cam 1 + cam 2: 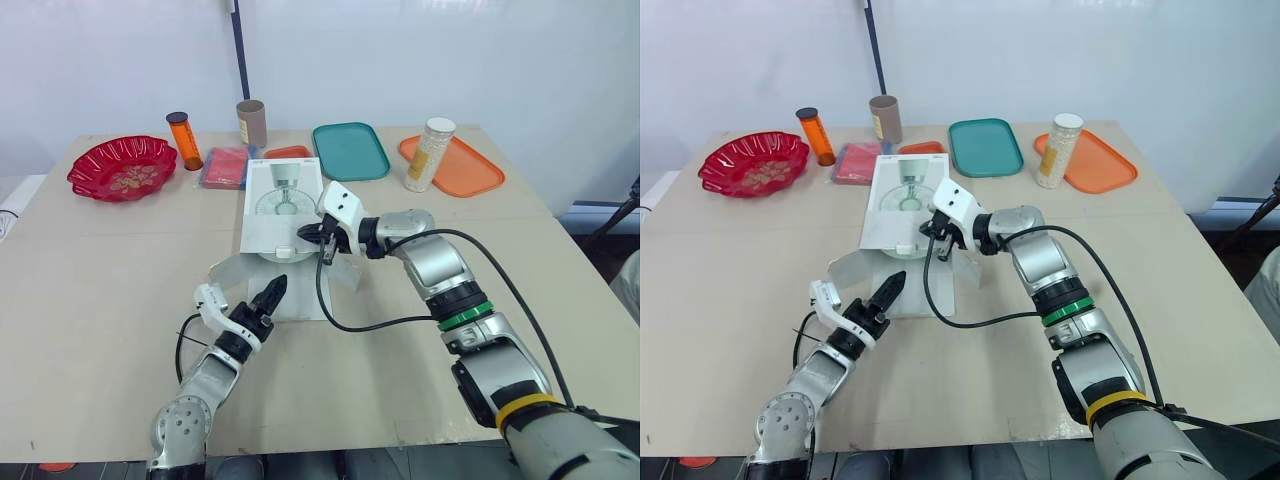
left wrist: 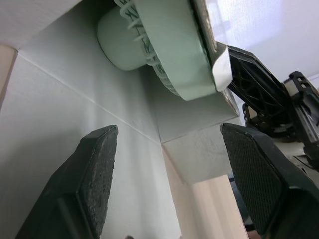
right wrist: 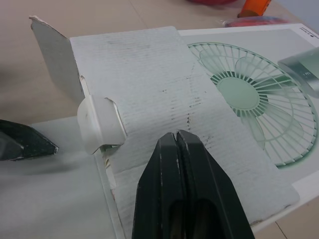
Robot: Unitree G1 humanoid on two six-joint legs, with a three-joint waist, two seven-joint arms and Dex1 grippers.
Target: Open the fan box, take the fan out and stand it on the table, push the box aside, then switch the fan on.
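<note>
The white fan box [image 1: 283, 195] lies flat in the middle of the table, a fan printed on its top. Its near end is open, with flaps [image 1: 226, 270] splayed out onto the table. Inside the opening sits the pale green fan [image 2: 164, 50]. My left gripper [image 1: 268, 300] is open, hovering over the bottom flap and pointing into the box mouth. My right gripper [image 3: 177, 137] is shut, its tips resting on the folded-back corrugated top flap [image 3: 164, 84] at the box's near edge. I see nothing between its fingers.
Along the far side of the table stand a red bowl [image 1: 122, 167], an orange bottle [image 1: 184, 140], a cardboard tube [image 1: 251, 122], a pink packet [image 1: 225, 166], a teal tray [image 1: 350, 150] and an orange tray [image 1: 470, 170] with a white canister [image 1: 430, 153] beside it. A black cable [image 1: 370, 322] loops beside the box.
</note>
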